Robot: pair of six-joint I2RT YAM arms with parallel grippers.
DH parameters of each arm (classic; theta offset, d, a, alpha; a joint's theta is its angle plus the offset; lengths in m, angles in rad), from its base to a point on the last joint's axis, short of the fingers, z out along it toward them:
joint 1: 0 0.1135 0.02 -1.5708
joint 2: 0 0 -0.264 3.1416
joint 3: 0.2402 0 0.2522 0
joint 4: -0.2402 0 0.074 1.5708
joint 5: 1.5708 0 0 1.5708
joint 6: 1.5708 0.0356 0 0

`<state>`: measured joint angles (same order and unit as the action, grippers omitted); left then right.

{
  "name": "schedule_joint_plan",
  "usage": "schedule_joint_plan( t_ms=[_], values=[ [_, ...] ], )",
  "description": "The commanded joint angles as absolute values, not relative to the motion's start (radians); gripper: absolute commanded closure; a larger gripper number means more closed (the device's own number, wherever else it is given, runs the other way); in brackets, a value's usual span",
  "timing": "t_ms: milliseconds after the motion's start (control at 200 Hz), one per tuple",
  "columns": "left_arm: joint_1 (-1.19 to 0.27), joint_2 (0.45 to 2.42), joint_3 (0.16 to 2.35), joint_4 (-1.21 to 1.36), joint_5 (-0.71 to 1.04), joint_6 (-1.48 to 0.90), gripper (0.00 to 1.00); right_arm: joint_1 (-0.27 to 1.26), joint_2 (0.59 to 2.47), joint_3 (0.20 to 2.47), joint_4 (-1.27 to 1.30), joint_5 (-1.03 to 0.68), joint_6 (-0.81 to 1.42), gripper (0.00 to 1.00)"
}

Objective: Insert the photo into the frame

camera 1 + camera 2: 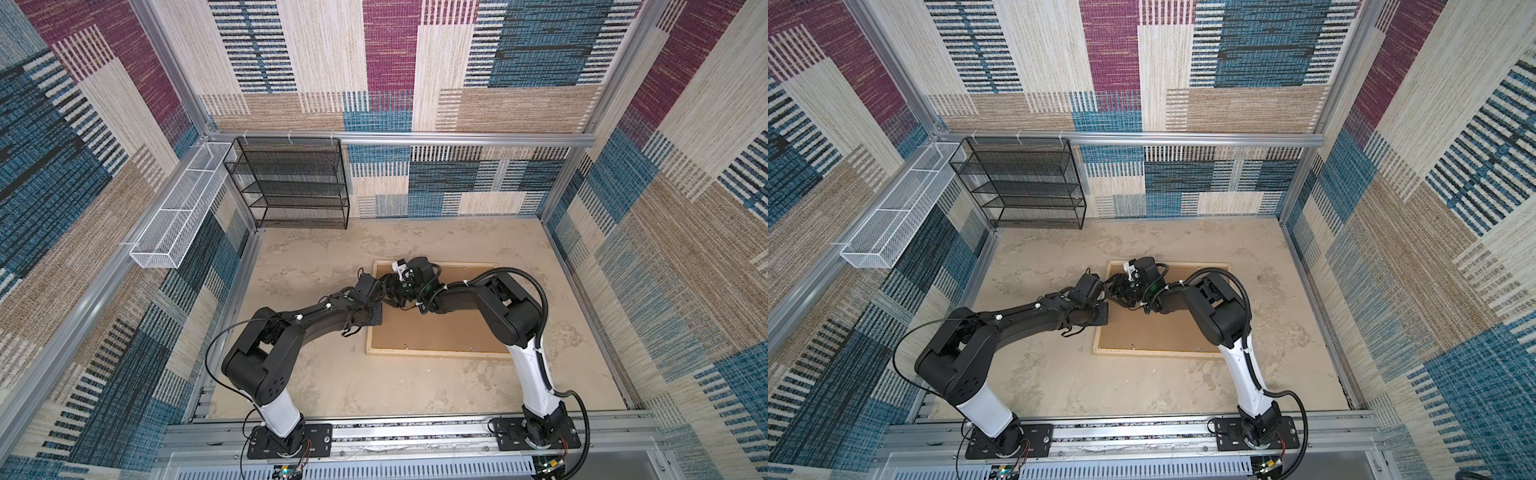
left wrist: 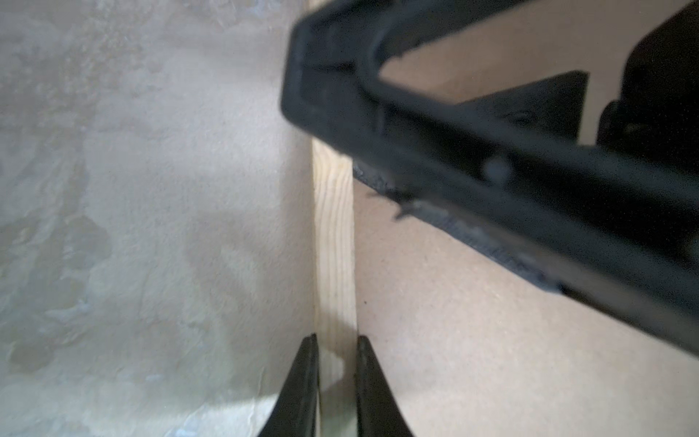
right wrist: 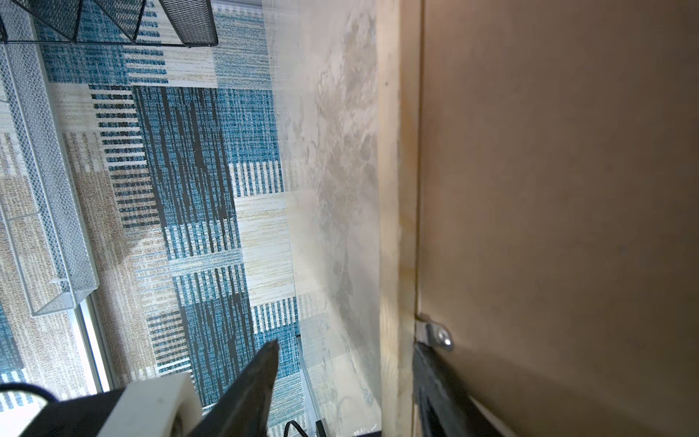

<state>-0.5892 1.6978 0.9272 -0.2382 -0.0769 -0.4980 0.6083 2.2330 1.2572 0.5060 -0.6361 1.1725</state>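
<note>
left gripper [image 2: 334, 340] is pinched down narrow on the frame [image 2: 334, 246]: one finger [image 2: 302, 386] on the desk side of the pale wood rail, its twin on the board side, both tight against the wood. that's the frame's left rail, and in a top view the gripper [image 1: 372, 314] sits low over it, about halfway along.

right gripper [image 3: 346, 344] is across the middle on the same rail, just beyond the left one toward the desk's back edge; in both top views the two are close together. its jaws stand well apart, astride the rail. the outer finger [image 3: 257, 378] hangs clear of the wood. the inner one comes down on the board [image 3: 567, 189] right at a small metal clip [image 3: 438, 335] on the rail's inner edge. nothing is clamped there.

the frame [image 1: 436, 353] lies flat, back up, about the middle of the desk [image 1: 332, 374], long sides running with the front edge. the brown board fills its opening from rail to rail, set inside the wood. whether the photo lies beneath it, i cannot tell. the frame's right rail is mostly hidden under the right arm [image 1: 511, 316].

out at the desk's back left corner a black mesh rack [image 1: 291, 183] stands against the back wall. a long white mesh basket [image 1: 178, 208] hangs on the left wall beside it. both are well apart from the frame.
</note>
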Motion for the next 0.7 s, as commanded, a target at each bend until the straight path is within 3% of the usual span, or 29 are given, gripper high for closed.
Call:
schedule_joint_plan(
  t_ms=[0, 225, 461, 696],
  values=[
    [-0.606, 1.704, 0.916, -0.31, 0.102, -0.495, 0.89, 0.609, 2.247, 1.25, 0.547, -0.508, 1.152, 0.4],
    [-0.597, 1.713, 0.949, -0.378, -0.029, -0.557, 0.89, 0.608, 2.141, 1.238, 0.413, -0.519, 0.913, 0.41],
    [-0.564, 1.722, 0.969, -0.378, -0.057, -0.58, 0.89, 0.589, 1.959, 1.221, 0.179, -0.476, 0.685, 0.41],
    [-0.469, 1.75, 1.017, -0.423, -0.117, -0.551, 0.89, 0.413, 1.797, 1.212, -0.21, -0.255, 0.424, 0.41]
  ],
)
